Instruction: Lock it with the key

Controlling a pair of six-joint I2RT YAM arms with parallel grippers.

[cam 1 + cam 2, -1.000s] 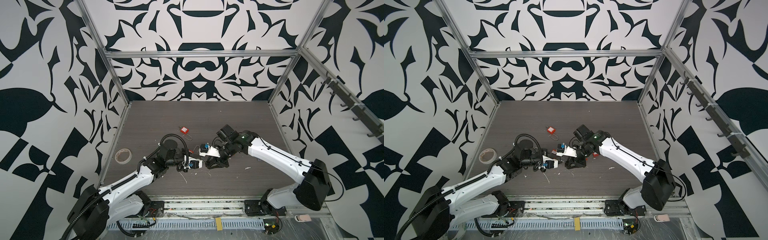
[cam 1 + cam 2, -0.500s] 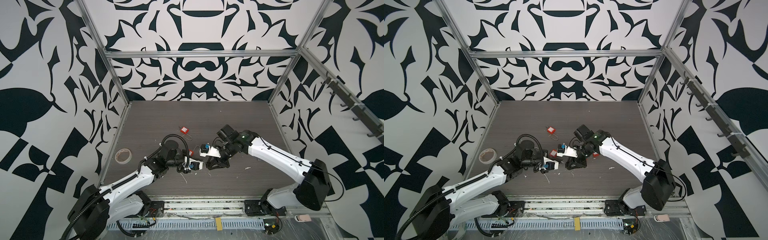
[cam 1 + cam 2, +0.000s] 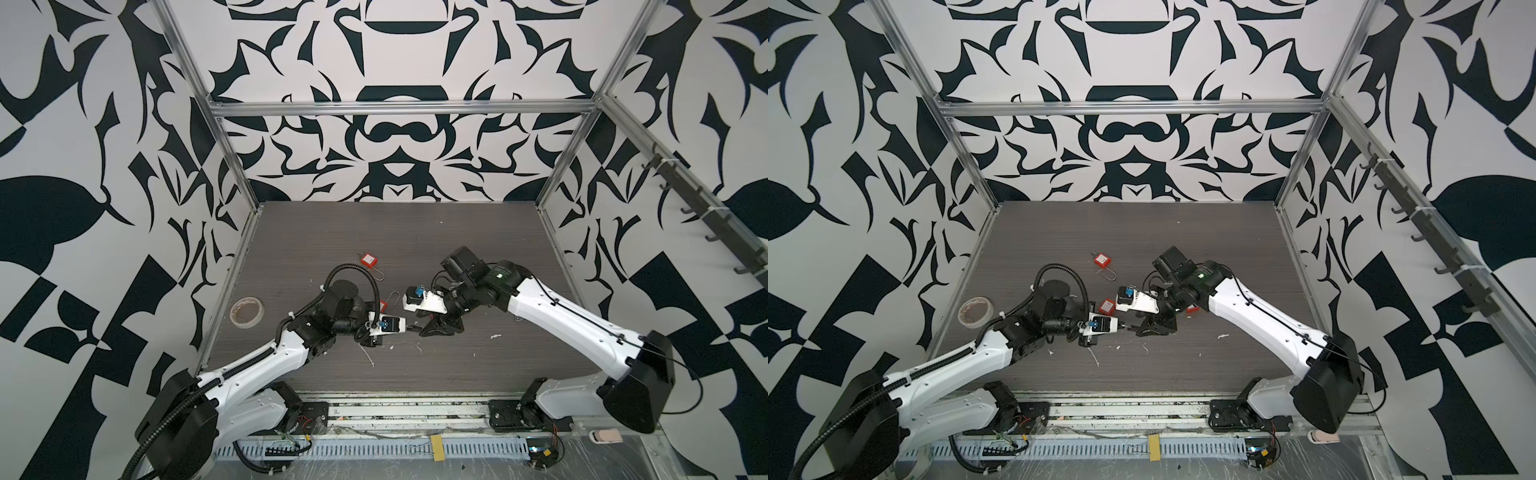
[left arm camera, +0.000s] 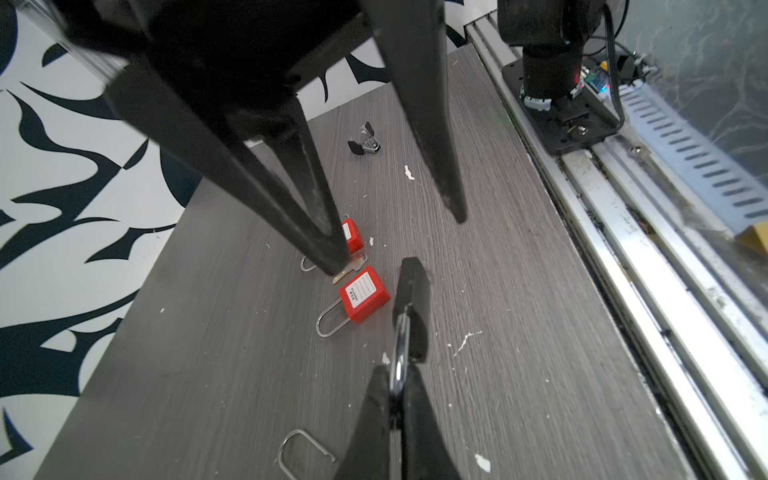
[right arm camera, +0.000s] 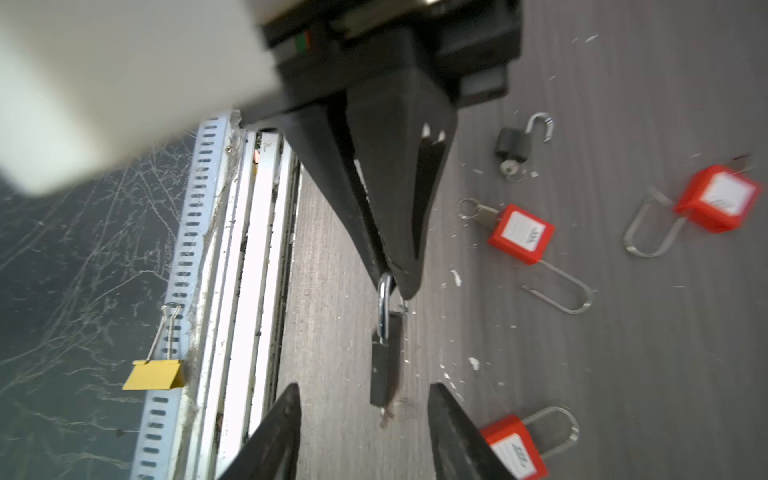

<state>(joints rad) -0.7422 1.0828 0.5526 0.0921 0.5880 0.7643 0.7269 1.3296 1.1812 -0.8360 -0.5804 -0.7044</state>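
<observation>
**Black padlock, held by its shackle: hazards and clearances**

**Location.** The black padlock (image 5: 385, 365) is at the front middle of the table (image 3: 457, 249), between the two grippers. Its lower end does not touch the wood.

**Grip.** The left gripper (image 4: 397, 374) is clenched on the shackle (image 4: 400, 345) alone. The right gripper (image 5: 363, 388) is released, its jaws spread either side of the body's lower end and touching nothing.

**Key.** A small shape shows under the body in the right wrist view. It is too blurred to call a key.

**Hazards.**
- The shackle is thin, round steel in a narrow pinch, so the body can probably pivot or slide when pushed.
- If the right jaws close off-centre, they would likely knock the body aside rather than seat on it.
- Pressing the shackle home against a lock that swings may twist it out of the left grip.

**Clearances.**
- The front rail (image 5: 249, 249) is near on one side.
- The red padlocks (image 5: 521, 232) and a small black padlock (image 5: 515, 141), its shackle open, lie near on the other side. A wide sweep that way would probably scatter them.
- Both top views show the farthest strip of the table bare.
- A tape roll (image 3: 248, 311) sits well apart by the left edge.
</observation>
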